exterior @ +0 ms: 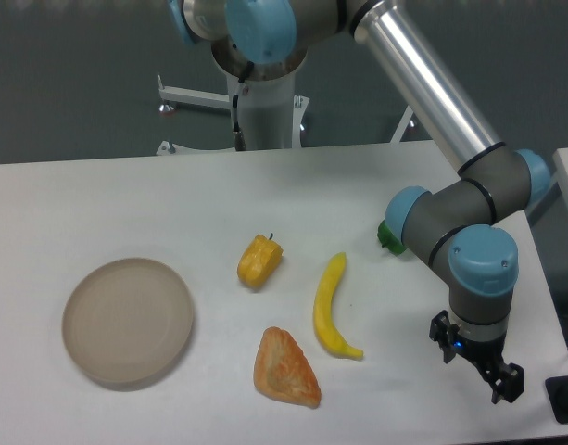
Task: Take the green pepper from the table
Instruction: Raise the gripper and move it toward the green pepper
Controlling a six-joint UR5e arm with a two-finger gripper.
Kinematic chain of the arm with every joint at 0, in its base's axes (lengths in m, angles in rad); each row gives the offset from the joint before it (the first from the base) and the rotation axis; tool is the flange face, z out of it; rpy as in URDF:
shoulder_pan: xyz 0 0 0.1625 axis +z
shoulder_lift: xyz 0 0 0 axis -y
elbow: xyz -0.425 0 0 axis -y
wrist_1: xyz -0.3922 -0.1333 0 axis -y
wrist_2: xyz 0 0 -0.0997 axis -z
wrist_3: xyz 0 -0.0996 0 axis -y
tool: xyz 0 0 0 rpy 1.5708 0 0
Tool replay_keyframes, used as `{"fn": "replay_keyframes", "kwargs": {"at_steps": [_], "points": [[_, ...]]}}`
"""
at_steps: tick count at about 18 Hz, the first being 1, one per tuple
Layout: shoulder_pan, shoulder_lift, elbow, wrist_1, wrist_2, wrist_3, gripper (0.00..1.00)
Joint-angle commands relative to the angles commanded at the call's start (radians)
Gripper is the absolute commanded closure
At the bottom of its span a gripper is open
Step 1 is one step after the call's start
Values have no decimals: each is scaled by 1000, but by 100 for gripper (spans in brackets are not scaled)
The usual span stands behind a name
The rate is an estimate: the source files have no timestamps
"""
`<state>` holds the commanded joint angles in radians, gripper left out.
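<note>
Arm reaching over the right side of the table, green pepper mostly hidden behind it.

The green pepper (390, 238) sits on the white table (107, 199), only a sliver of it showing past the arm's grey elbow joint. The gripper (476, 366) hangs lower right, near the table's front edge, well apart from the pepper; its dark fingers seem spread with nothing between them, though the angle is poor. A yellow pepper (259, 261), banana (331, 307), orange wedge-shaped pastry (284, 368) and round beige plate (128, 320) lie to the left.
</note>
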<state>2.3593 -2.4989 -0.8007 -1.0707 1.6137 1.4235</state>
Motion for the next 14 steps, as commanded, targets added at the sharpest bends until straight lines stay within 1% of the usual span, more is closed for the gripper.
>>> {"fn": "replay_keyframes", "kwargs": {"at_steps": [4, 6, 12, 14], "points": [[0, 2, -2, 0, 0, 2, 0], [-2, 14, -14, -2, 0, 3, 0], [8, 123, -164, -5, -2, 17, 0], [17, 158, -213, -27, -2, 26, 0]]}}
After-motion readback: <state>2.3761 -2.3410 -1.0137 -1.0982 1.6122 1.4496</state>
